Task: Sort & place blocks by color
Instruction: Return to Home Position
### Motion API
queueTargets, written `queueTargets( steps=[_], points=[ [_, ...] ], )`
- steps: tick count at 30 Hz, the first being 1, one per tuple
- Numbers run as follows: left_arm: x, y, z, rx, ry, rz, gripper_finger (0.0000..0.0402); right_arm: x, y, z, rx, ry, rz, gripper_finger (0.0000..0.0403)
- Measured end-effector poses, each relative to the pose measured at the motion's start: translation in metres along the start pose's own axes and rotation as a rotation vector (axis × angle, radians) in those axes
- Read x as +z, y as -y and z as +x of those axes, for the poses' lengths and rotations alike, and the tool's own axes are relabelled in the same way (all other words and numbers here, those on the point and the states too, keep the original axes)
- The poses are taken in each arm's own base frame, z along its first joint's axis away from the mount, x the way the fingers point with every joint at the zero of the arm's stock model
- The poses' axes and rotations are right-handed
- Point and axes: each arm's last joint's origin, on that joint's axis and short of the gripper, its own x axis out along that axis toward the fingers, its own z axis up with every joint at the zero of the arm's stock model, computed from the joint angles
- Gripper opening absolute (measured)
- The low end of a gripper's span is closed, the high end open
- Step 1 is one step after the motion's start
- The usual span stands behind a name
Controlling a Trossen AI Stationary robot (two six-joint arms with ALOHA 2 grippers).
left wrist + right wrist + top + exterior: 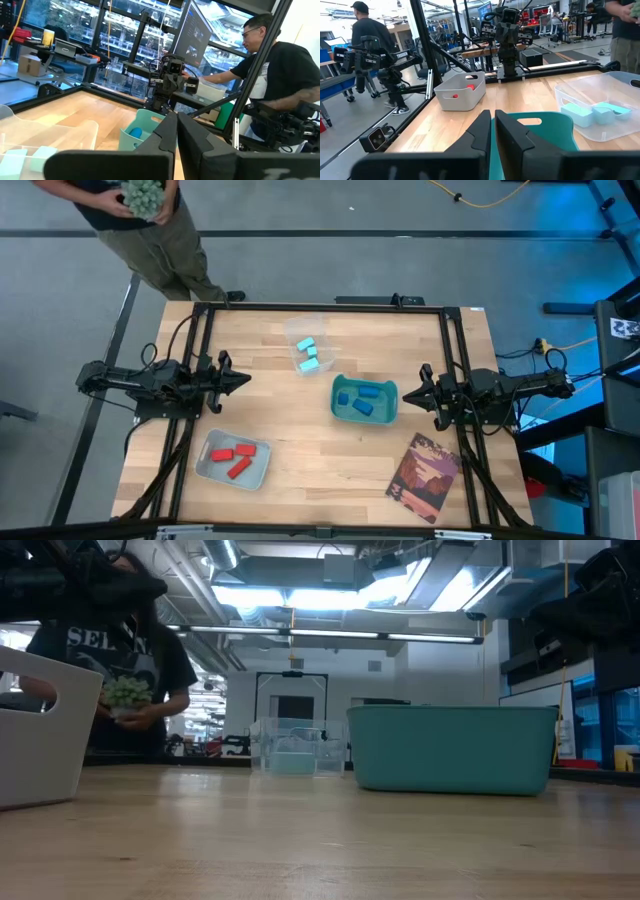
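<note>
Looks finished: cyan blocks (308,352) in clear bin (292,328), blue blocks (360,398) in teal bin (337,385), red blocks (235,458) in grey tray (207,464). Seemingly nothing left to sort. Left end effector (248,379) and right end effector (402,393) pinched narrow, empty, at opposite bench (300,450) sides.

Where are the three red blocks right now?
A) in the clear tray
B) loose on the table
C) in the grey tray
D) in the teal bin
C: the high view shows the red blocks lying inside the grey tray, while the teal bin holds only blue blocks.
</note>
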Motion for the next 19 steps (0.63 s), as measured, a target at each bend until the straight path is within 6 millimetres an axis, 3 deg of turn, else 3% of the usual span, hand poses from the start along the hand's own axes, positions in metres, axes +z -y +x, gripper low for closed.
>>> queueTargets(
  steps=[19],
  points=[
    [0.0000,0.0000,0.0000,0.000,0.000,0.000,0.0001,0.0000,0.0000,0.0000,0.000,0.000,0.000,0.0029]
  ],
)
